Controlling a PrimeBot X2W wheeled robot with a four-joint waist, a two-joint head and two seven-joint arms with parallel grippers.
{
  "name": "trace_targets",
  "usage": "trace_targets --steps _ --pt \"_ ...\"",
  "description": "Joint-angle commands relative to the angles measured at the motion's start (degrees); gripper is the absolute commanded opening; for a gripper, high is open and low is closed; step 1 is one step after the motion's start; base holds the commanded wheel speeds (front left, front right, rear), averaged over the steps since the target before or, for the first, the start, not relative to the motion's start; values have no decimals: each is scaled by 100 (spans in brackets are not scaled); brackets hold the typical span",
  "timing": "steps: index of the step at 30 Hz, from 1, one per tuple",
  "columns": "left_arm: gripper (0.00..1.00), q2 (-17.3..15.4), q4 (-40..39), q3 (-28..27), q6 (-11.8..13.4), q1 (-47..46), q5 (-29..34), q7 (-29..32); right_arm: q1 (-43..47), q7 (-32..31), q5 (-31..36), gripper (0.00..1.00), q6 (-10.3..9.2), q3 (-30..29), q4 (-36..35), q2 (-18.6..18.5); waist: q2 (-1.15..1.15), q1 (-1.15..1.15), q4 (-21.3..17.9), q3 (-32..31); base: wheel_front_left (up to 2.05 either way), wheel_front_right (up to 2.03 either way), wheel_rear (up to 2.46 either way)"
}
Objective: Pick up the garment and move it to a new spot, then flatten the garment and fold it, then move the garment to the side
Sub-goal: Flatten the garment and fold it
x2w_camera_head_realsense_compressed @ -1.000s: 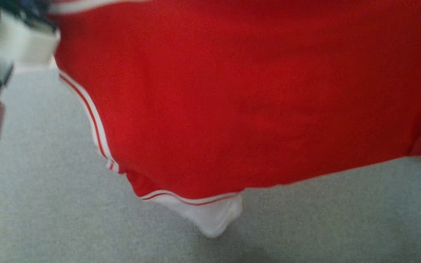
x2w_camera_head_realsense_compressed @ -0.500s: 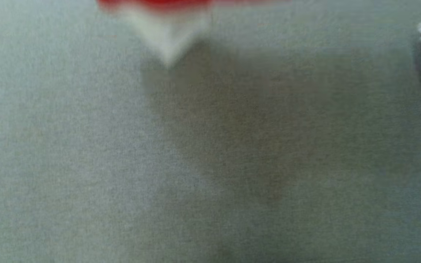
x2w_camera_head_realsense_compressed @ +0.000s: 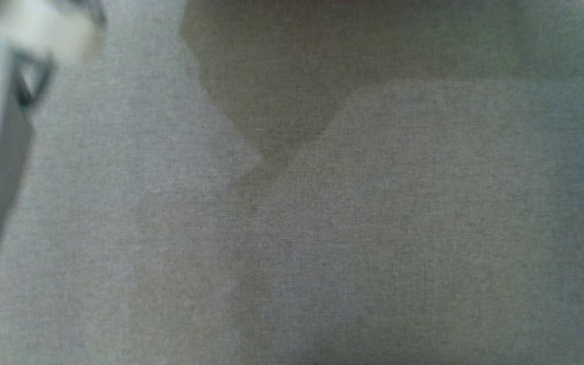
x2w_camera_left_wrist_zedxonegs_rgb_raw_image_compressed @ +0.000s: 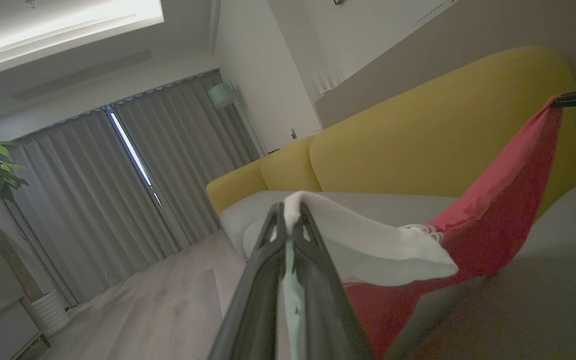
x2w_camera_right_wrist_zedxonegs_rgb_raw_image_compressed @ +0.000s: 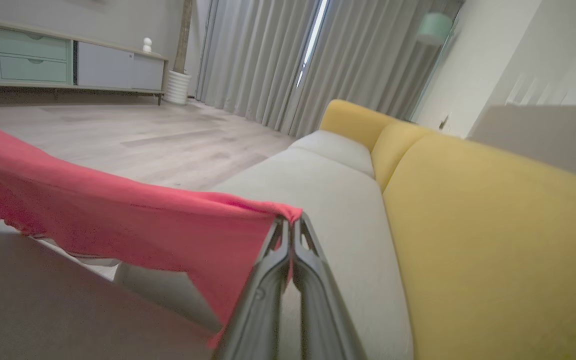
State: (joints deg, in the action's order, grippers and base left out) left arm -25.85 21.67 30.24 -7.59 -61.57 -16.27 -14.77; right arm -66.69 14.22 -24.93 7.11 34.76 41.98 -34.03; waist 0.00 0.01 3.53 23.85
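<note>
Garment (x2w_camera_left_wrist_zedxonegs_rgb_raw_image_compressed: 498, 210), red with white trim, is stretching in the air between my grippers. My left gripper (x2w_camera_left_wrist_zedxonegs_rgb_raw_image_compressed: 290, 210) is pinching shut on the white trim, with the red cloth sagging away to its right. My right gripper (x2w_camera_right_wrist_zedxonegs_rgb_raw_image_compressed: 290, 222) is clamping together on the red edge, the cloth trailing off to its left. The grey sofa seat (x2w_camera_right_wrist_zedxonegs_rgb_raw_image_compressed: 328, 190) is lying below both, and the yellow backrest (x2w_camera_right_wrist_zedxonegs_rgb_raw_image_compressed: 493, 225) is rising beyond.

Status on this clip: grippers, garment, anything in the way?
Left gripper shut on red garment, white part. Right gripper shut on its red edge. Garment slung between them over grey sofa seat. Nothing visible in the way.
</note>
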Motion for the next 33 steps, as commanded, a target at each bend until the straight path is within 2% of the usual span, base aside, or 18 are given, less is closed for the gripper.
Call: trace_targets --steps 1,4,5,10,20,27,33 --pt "0 -390 -337 -231 12 174 -86 -22 268 69 -211 0 37 6 -115 -117 0 -1 1 -170 0 0 0" --pt "0 -512 -648 -256 11 1142 -161 -22 963 74 -633 0 37 99 -231 -194 0 -1 -6 -409 0 0 0" --pt "0 -512 -648 -256 11 1142 -161 -22 963 74 -633 0 37 99 -231 -194 0 -1 -6 -409 0 0 0" --pt "0 -595 -1099 -421 84 2661 -253 -22 2109 76 -1122 0 37 114 -693 -522 0 -1 -54 -843 0 0 0" --pt "0 -691 -1815 -311 435 5101 -256 -22 4087 77 -1338 0 37 -251 -1522 -816 0 -1 -171 -1526 0 0 0" --pt "0 -664 -2114 -130 687 6198 -445 43 5379 56 -1345 0 37 -519 -2008 -918 0 -1 -182 -1751 0 0 0" --pt "0 -721 -2468 -53 825 6689 -570 223 6206 -158 -1329 0 37 -751 -2543 -949 0 -1 -196 -1814 0 0 0"
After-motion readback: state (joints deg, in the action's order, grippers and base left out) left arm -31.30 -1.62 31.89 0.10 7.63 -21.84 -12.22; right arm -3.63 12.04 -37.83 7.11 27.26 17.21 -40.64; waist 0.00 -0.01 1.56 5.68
